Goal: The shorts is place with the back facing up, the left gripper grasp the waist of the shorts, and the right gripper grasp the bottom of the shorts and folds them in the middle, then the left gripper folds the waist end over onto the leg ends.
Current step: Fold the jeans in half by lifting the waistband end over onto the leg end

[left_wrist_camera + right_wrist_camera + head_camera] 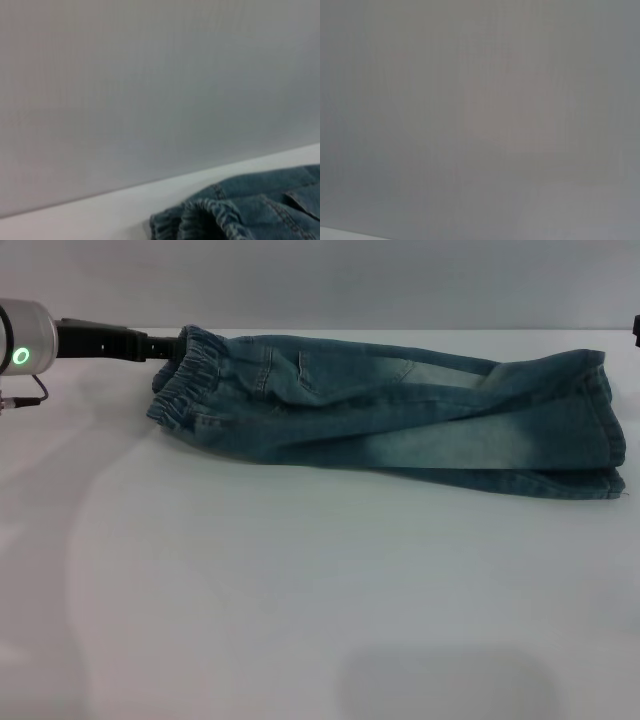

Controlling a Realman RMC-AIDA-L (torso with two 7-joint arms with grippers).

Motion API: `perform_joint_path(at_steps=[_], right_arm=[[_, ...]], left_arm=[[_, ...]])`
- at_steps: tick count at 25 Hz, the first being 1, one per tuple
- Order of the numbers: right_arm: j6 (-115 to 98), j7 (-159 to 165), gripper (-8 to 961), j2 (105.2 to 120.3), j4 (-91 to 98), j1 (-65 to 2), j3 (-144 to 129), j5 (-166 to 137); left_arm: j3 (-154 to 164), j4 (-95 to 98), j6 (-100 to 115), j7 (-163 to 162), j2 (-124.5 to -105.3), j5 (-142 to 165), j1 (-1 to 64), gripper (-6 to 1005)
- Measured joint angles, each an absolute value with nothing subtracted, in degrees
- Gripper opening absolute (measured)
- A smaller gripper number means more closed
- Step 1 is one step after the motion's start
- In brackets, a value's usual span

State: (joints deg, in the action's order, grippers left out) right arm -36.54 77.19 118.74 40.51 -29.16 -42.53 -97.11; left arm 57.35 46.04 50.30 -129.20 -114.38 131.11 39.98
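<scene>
Bare white counter [300, 620] is filling the near part of the head view, and beyond it the shorts [400, 420] are lying along the far edge, already doubled lengthwise into one long band. Their waist end [185, 375] is pointing toward the left edge of the counter and the leg ends [605, 430] toward the right edge. Denim like this is looking soft and floppy yet fairly heavy, so it is likely to sag and drag when lifted; the thick gathered elastic band seems the firmest place to take hold. The left pincer [160, 348] is reaching in low from the left edge and meeting the far corner of that band, but whether it is pinching the cloth or standing spread I cannot tell. The right pincer is showing only as a dark sliver at the right edge [636, 328], just beyond the hems, its state unclear.
</scene>
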Motion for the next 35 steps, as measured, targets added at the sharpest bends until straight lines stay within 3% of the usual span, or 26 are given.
perform_joint_path(at_steps=[35], right_arm=[[-38.1,75.8,581,118.57,40.7,-30.1,-42.6,-97.0]], left_arm=[[57.5,40.8,54.9,-142.0,-114.64,141.6,43.1,834]])
